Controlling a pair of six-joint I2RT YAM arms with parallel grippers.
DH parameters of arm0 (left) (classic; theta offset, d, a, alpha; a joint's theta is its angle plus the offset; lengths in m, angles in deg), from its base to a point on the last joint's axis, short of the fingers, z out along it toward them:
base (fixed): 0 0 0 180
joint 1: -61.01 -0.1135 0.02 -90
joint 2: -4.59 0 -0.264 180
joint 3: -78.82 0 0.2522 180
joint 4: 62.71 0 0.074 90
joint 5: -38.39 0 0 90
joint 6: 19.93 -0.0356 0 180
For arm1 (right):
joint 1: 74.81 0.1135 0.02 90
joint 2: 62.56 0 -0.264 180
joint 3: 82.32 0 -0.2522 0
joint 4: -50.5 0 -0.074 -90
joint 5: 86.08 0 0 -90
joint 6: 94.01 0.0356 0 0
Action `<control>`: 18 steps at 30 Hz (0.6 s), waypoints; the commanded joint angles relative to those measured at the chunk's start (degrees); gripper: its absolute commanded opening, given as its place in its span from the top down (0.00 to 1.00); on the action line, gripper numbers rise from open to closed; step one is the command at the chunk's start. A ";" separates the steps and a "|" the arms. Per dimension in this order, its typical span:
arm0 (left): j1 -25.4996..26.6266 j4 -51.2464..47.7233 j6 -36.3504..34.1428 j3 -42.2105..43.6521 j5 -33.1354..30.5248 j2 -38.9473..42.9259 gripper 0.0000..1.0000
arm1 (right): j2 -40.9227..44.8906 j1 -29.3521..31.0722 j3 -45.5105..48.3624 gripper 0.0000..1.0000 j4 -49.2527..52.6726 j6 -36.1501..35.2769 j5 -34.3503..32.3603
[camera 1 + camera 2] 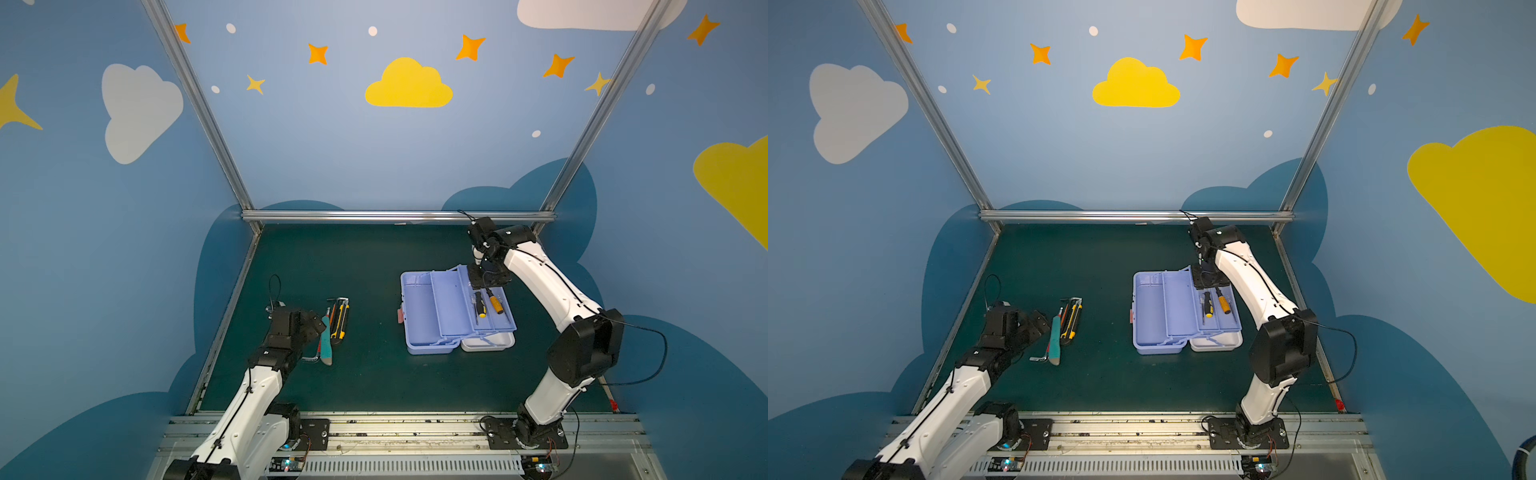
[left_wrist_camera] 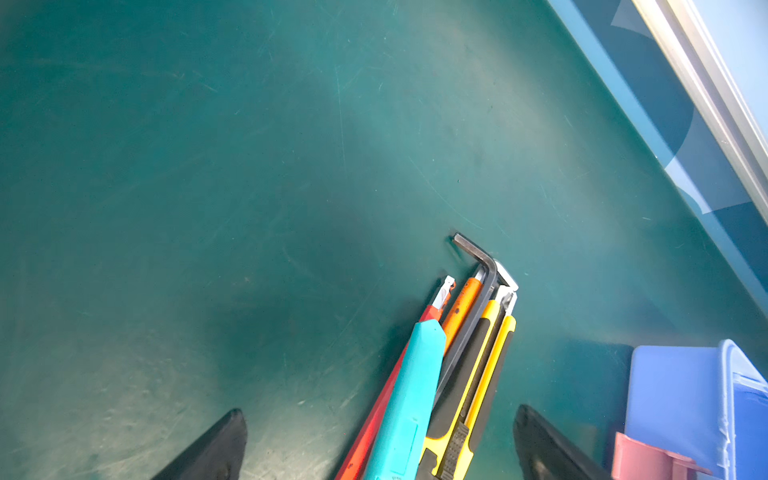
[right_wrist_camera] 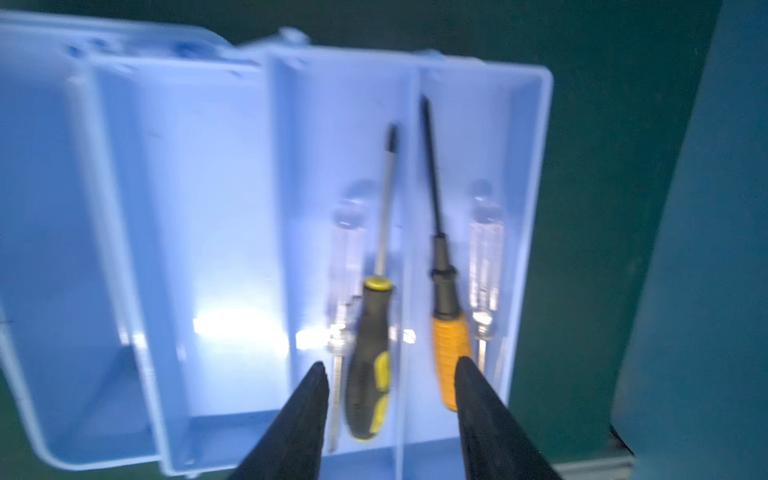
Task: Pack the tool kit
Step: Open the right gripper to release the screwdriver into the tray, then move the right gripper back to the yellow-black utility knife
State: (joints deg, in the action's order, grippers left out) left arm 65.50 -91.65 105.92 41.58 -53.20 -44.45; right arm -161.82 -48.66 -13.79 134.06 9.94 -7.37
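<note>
Your left arm (image 1: 255,395) and right arm (image 1: 544,274) wear white shells with black joints. Thin black cables (image 1: 650,331) trail them; your right gripper (image 3: 389,361) has tapered black fingers (image 3: 297,419).

green mat (image 1: 374,382), cloud-painted blue walls (image 1: 332,158)

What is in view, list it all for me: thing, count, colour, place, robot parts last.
mat: one, dark green, underlies everything.
tool box: one, lavender-blue, open, right of centre.
trays: two, lavender-blue, folded out rightward.
lid: one, white, beneath the trays.
black-and-yellow screwdriver: one, outer tray.
orange-handled screwdriver: one, outer tray, next compartment.
teal-handled tool: one, loose bundle left on the mat.
red slim tool: one, same bundle.
orange slim tool: one, same bundle.
yellow-and-black cutter: at least one, same bundle.
dark hex key: one, bundle's far end.
silver hex key: one, bundle's near end.
left gripper: black, open, over the bundle.
right gripper: black, open, over the outer tray.
</note>
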 commanded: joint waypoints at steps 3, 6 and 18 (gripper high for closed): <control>-0.23 0.47 0.13 -0.03 0.29 0.25 0.00 | -5.02 14.99 -1.94 0.52 -14.29 3.77 13.67; -0.28 1.02 0.43 0.91 0.44 0.86 0.00 | -12.62 21.66 -5.66 0.54 -20.04 4.87 15.49; -0.30 -1.76 -0.18 1.92 -0.57 5.69 0.00 | -42.50 31.39 -33.60 0.52 -17.82 8.61 21.63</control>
State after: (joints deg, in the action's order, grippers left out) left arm 65.50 -92.35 106.10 42.54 -53.00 -39.97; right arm -203.00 -17.69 -42.49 114.35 16.94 13.37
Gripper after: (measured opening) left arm 0.996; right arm 0.482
